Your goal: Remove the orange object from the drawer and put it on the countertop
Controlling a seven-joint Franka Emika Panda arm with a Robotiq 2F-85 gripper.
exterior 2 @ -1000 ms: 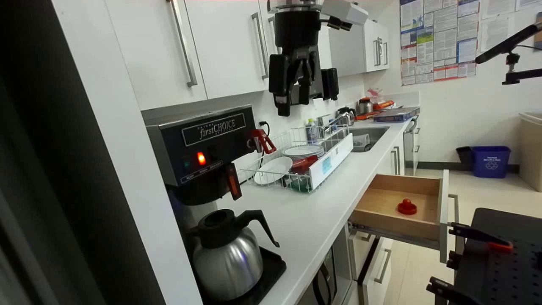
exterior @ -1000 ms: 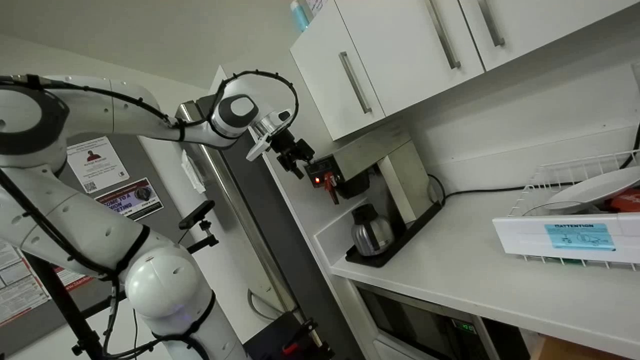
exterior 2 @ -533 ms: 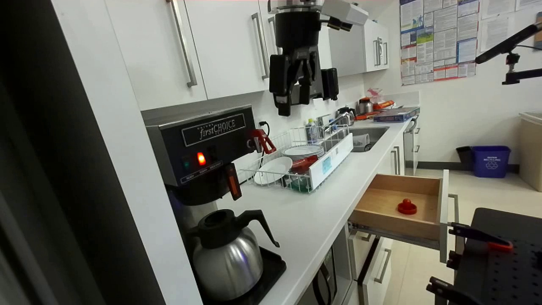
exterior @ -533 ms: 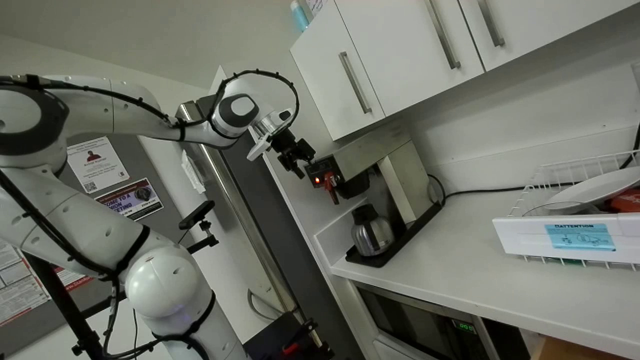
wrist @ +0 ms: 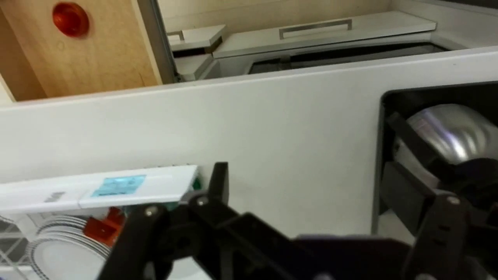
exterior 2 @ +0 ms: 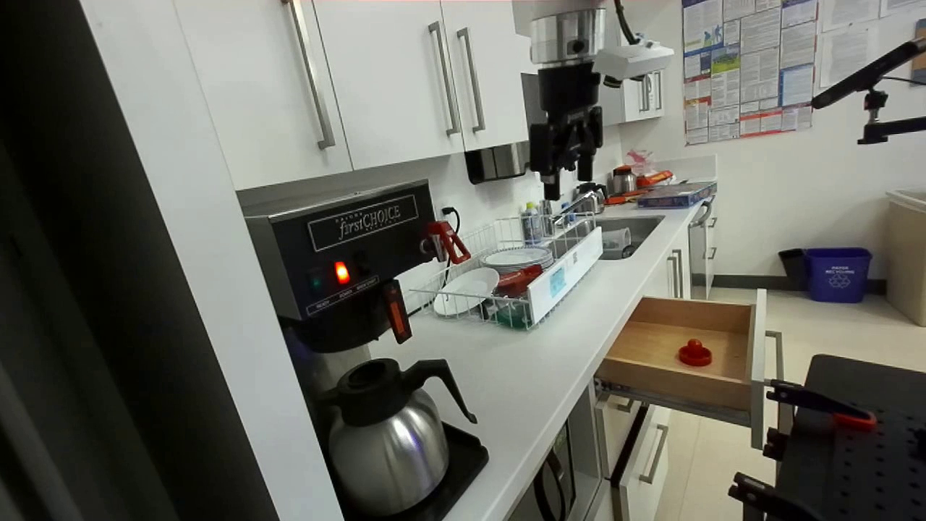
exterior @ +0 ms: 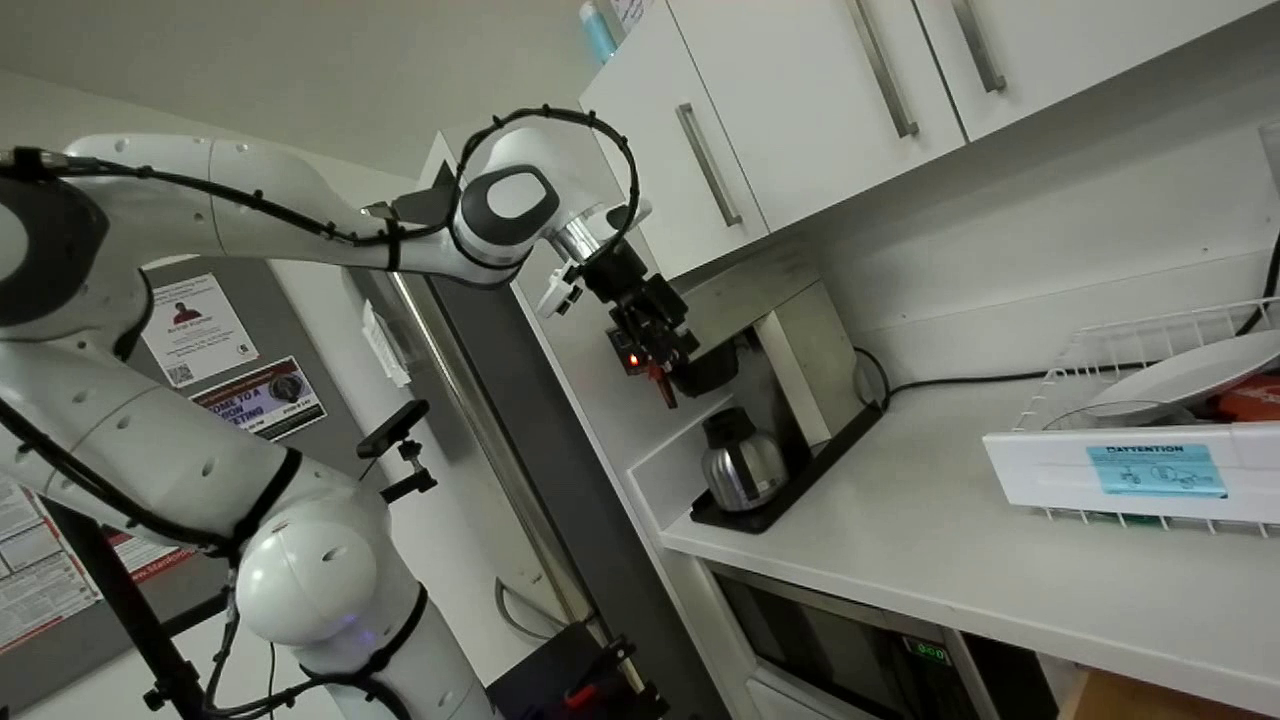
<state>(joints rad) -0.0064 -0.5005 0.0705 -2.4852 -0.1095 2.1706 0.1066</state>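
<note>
Over the bench (wrist: 295, 130), my spread claw (exterior 2: 568, 184) holds nothing; this seems the approach; next, cross to the orange object (exterior 2: 695, 354) in the drawer (exterior 2: 646, 343).

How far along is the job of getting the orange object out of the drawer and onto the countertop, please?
Already done: the drawer stands open. In hand: nothing, as the end effector hangs open and empty over the countertop. Left: grasping, lifting out and placing the orange object, which lies in the drawer.
</note>
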